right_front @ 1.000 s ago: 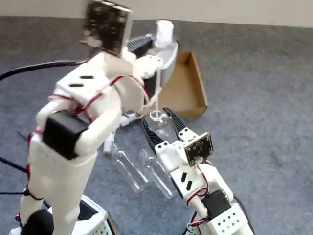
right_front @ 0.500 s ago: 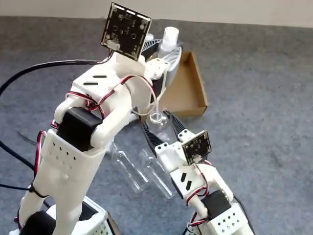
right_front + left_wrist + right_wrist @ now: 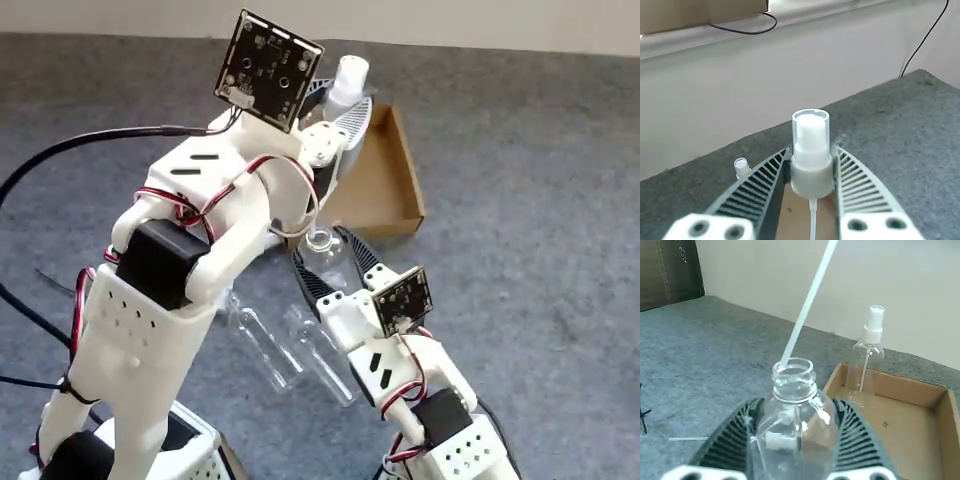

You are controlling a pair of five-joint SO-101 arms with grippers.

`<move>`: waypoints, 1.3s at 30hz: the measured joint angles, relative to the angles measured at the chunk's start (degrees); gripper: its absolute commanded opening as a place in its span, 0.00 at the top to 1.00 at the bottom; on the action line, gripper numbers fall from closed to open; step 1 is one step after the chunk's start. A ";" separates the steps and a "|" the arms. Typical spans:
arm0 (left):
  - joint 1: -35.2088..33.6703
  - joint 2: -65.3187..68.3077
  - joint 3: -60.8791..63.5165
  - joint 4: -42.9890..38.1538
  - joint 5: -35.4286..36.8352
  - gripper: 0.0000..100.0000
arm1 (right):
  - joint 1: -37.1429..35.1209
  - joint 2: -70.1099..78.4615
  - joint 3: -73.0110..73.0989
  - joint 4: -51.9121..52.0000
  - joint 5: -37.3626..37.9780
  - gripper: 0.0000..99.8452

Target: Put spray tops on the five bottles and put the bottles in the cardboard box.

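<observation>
My left gripper (image 3: 340,105) is shut on a white spray top (image 3: 350,78), held high over the near edge of the cardboard box (image 3: 385,190). In the left wrist view the spray top (image 3: 812,160) sits between the fingers with its thin tube hanging down. My right gripper (image 3: 320,245) is shut on an upright clear bottle (image 3: 318,240) just in front of the box. The right wrist view shows this bottle (image 3: 792,427) with the tube (image 3: 807,305) slanting down into its open neck. A capped bottle (image 3: 866,357) stands inside the box (image 3: 900,415).
Two clear bottles (image 3: 262,348) (image 3: 322,352) lie on the grey carpet between the arm bases. A loose thin white tube (image 3: 690,439) lies on the carpet. The left arm's body (image 3: 190,250) blocks much of the middle. Open carpet lies to the right.
The left arm has dipped a little, carrying the spray top with it. The tube stays over the bottle's neck. The right arm has held still.
</observation>
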 measured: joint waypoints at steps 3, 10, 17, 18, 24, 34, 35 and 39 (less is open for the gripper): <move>0.09 0.00 0.18 0.00 0.00 0.96 | 0.00 0.00 0.00 0.00 0.00 1.00; 0.26 0.00 5.27 -1.67 0.00 0.96 | 0.00 0.00 0.00 0.00 0.00 1.00; 3.60 -1.32 7.82 -2.11 0.00 0.96 | 0.00 0.00 0.00 0.00 0.00 1.00; 3.87 -2.46 8.44 -1.85 0.00 0.96 | 0.00 0.00 0.00 0.00 0.00 1.00; 3.52 -12.66 15.47 2.11 0.00 0.96 | -0.09 0.00 0.00 0.00 0.00 1.00; 3.87 -19.25 27.52 2.29 0.00 0.93 | -0.26 0.00 0.00 0.00 0.00 1.00; 3.87 -19.60 27.78 2.29 0.00 0.90 | -0.26 0.00 0.00 0.00 0.00 1.00; 3.87 -21.10 28.13 3.16 0.00 0.80 | -0.26 0.00 0.00 0.00 0.00 1.00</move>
